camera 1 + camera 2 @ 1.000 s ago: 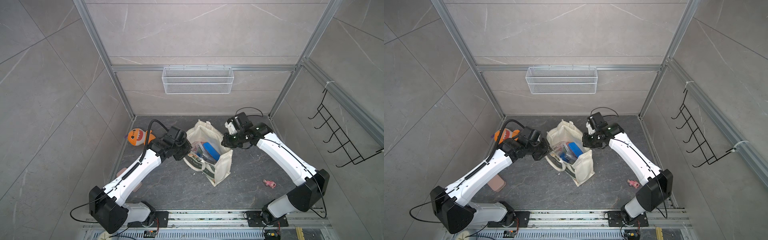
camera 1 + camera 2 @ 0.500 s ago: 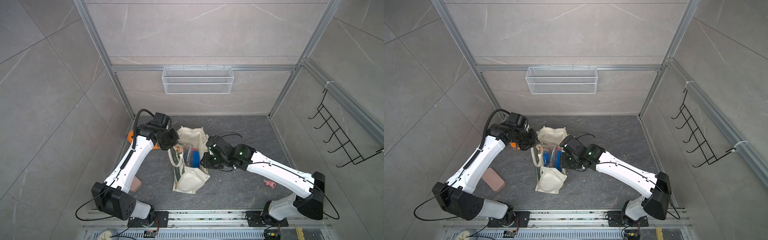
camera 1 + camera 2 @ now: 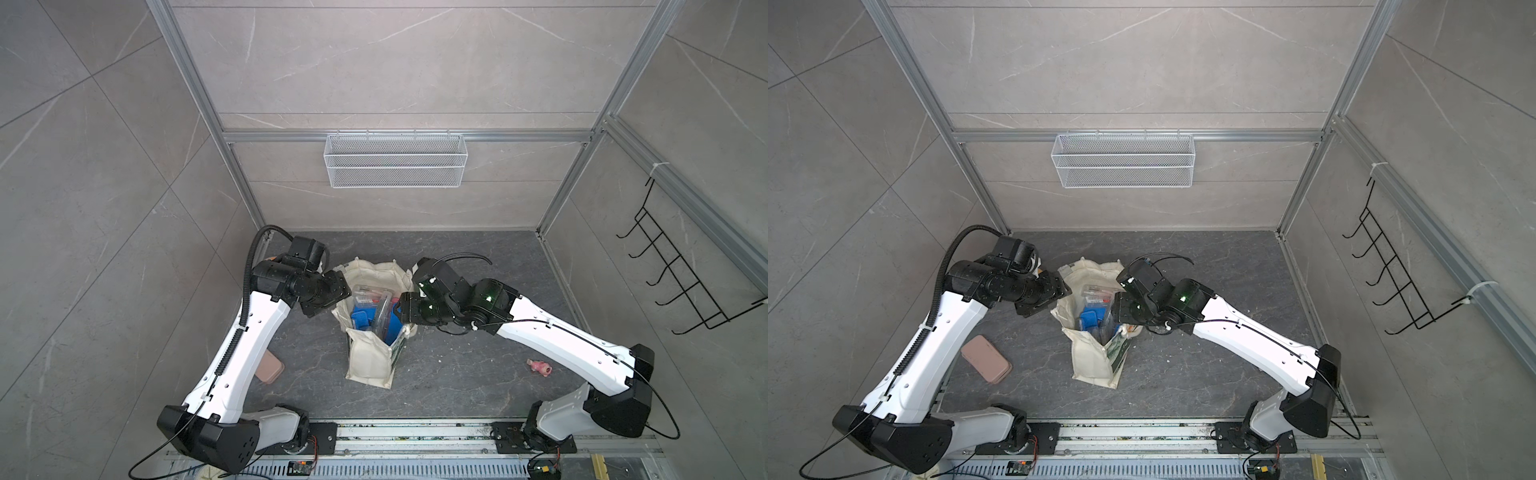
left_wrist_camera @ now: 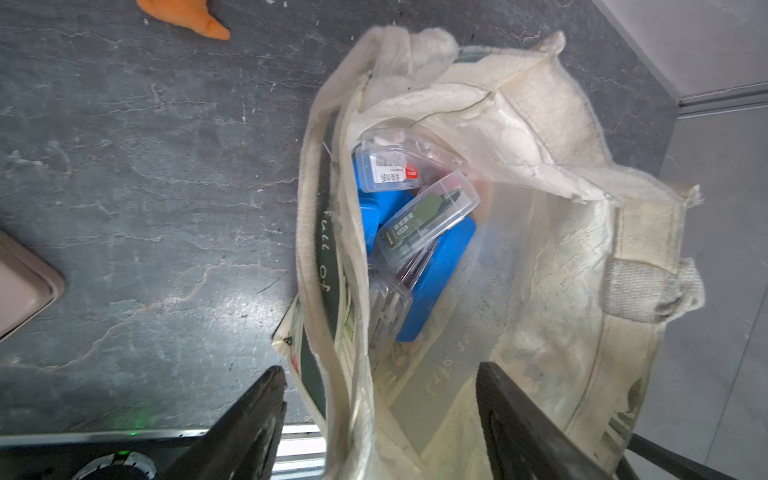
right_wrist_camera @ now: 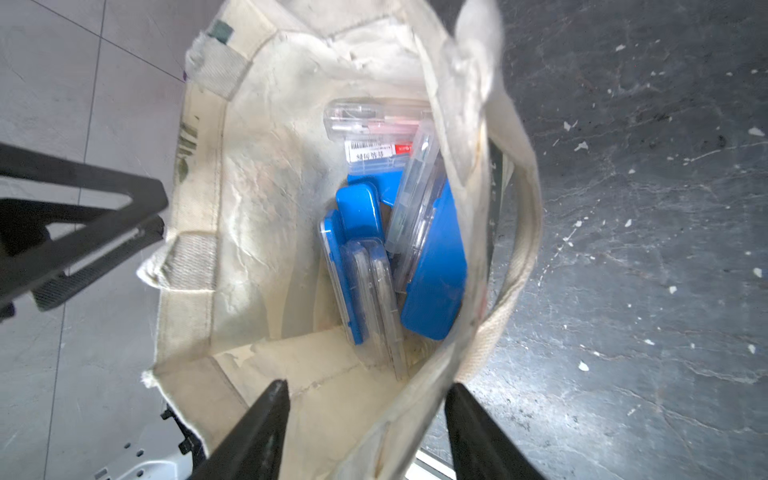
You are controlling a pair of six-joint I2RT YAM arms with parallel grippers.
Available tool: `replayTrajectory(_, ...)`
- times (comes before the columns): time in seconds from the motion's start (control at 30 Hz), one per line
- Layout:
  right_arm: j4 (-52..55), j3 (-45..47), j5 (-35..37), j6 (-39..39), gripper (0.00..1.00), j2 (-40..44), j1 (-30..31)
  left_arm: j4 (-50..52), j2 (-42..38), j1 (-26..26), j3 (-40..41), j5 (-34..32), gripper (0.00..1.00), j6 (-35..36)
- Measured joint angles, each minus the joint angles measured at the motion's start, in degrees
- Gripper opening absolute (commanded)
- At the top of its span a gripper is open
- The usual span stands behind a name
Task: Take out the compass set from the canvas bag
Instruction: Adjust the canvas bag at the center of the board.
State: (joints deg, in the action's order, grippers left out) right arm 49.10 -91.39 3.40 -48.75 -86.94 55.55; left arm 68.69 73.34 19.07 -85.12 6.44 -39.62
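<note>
Left wrist view | left gripper, right gripper both now released, jaws spread | canvas bag stands open | judged: compass set inside now reachable

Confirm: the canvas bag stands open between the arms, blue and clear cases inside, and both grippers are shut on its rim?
Wrong on the grip only. The canvas bag stands open with blue cases and clear cases inside, but the wrist views show the left gripper and right gripper open, jaws spread either side of the rim.
</note>
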Motion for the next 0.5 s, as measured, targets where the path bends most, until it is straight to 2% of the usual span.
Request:
replayTrajectory(0.27, 3.1, -3.1, 0.9, 1.4, 0.64, -3.7, -2.7, 2.0, 4.2, -0.8, -0.9, -2.1, 0.76, 3.4)
replayTrajectory(0.5, 3.1, -1.9, 0.5, 1.9, 0.62, -4.4, -3.3, 0.2, 10.2, -2.8, -3.6, -1.7, 0.67, 5.7)
